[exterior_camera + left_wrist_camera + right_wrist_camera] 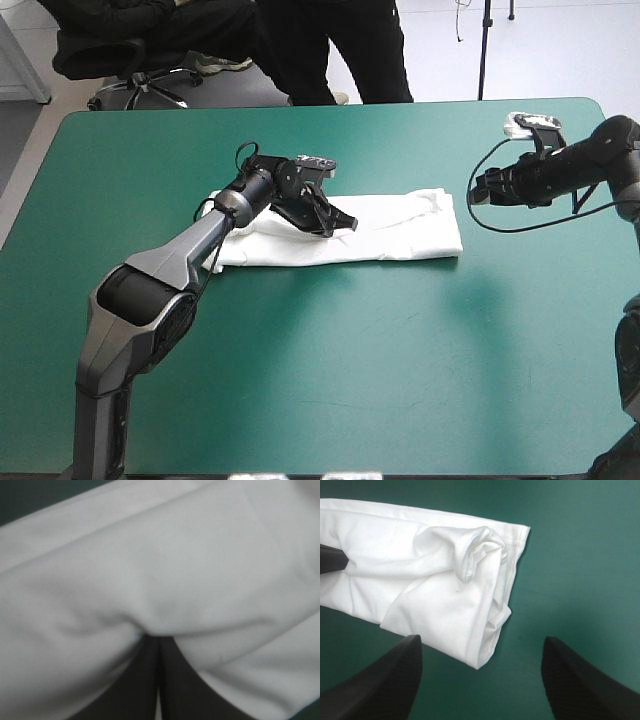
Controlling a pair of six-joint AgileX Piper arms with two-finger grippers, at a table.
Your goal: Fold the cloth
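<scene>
The T-shirt (400, 235) lies on the teal-green worktop (350, 380) as a long folded strip. The left tool (340, 224) sits on its middle, fingers pressed all but together with a fold of cloth pinched at their tips and bulging around them. The right tool (479, 188) hangs just off the strip's end, fingers wide apart and holding nothing, with the rumpled end just ahead of them.

Table (330, 110): far edge straight, rounded corners at both ends. Teal-green cover (400, 370) lies flat over the whole top, with faint creases in the near half. It is plain ground in the right wrist view, a thin strip in the left.
</scene>
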